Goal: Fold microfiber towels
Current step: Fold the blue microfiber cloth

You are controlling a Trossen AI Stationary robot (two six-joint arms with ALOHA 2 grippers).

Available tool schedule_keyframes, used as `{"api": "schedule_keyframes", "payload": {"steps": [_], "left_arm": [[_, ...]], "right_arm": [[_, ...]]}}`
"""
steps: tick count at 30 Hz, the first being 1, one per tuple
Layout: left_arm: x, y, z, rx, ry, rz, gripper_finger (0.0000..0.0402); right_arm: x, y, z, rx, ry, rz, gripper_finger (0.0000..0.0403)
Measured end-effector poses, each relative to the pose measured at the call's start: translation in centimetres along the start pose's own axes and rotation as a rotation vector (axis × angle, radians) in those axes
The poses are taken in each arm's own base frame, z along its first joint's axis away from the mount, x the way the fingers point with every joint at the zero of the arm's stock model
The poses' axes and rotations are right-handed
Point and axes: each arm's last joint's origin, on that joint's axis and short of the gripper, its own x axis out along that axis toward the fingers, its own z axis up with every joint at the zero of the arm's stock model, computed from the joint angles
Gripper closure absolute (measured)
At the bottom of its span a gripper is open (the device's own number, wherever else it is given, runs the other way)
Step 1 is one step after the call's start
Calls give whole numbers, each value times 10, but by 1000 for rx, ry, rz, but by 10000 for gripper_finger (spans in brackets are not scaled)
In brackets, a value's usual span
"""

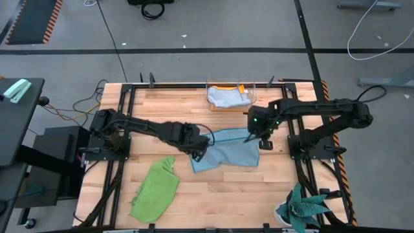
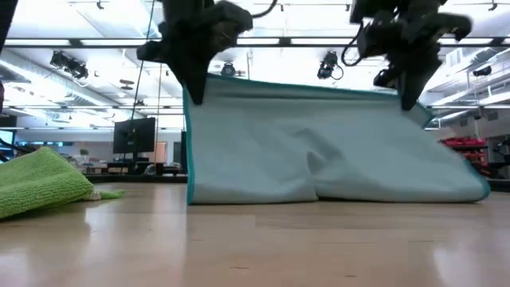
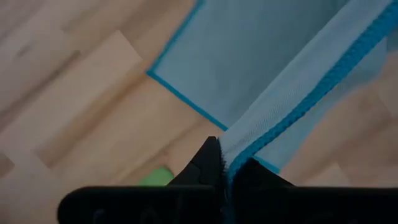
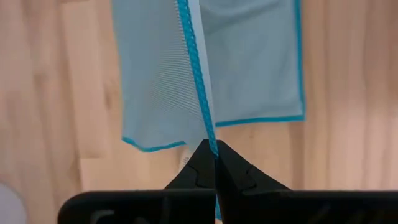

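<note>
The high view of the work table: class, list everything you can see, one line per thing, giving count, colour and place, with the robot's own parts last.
Light blue microfiber towel: one, blue-edged, table centre, lifted by two corners, lower edge on the wood.
Lime green microfiber towel: one, crumpled, near left part of the table.
Grey microfiber towel: one, folded, in the box at the far edge.
Orange-yellow microfiber towel: one, mostly hidden under the grey one.
Clear plastic box: one, far edge.
Teal crumpled cloth: one, near right corner.
Wooden table: one, light planks.
Left pincer: shut on the blue towel's corner.
Right pincer: shut on its other corner.
</note>
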Motion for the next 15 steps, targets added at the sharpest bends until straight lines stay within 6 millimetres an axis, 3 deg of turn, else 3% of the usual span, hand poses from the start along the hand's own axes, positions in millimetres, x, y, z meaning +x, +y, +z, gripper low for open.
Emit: {"api": "schedule_keyframes", "payload": {"steps": [15], "left_arm": [[45,18,42,55,131,80,398]], "right_arm": [[33,-44,19,56,71,-42,403]]}}
